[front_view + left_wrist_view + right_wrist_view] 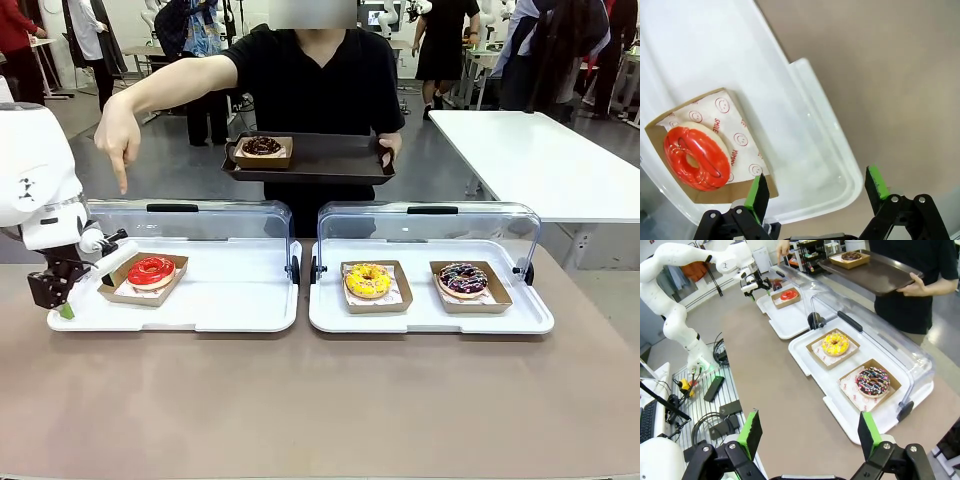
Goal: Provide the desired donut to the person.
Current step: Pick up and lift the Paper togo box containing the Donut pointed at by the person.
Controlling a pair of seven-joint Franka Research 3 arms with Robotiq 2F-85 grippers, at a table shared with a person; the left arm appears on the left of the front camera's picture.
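Two sets of jaws, both wide open, empty. Front: we see the person's hand (118, 140) pointing at the red donut (151, 270) near the surface's (300, 400) left edge, our left jaws beside it. Left wrist: those jaws straddle the white tray's (840, 165) corner. Right wrist: our right jaws hang above the surface.

I see a yellow donut (368, 281) and a dark sprinkle donut (462, 279) side by side on a white tray (430, 320). Its clear lid (430, 225) stands up.
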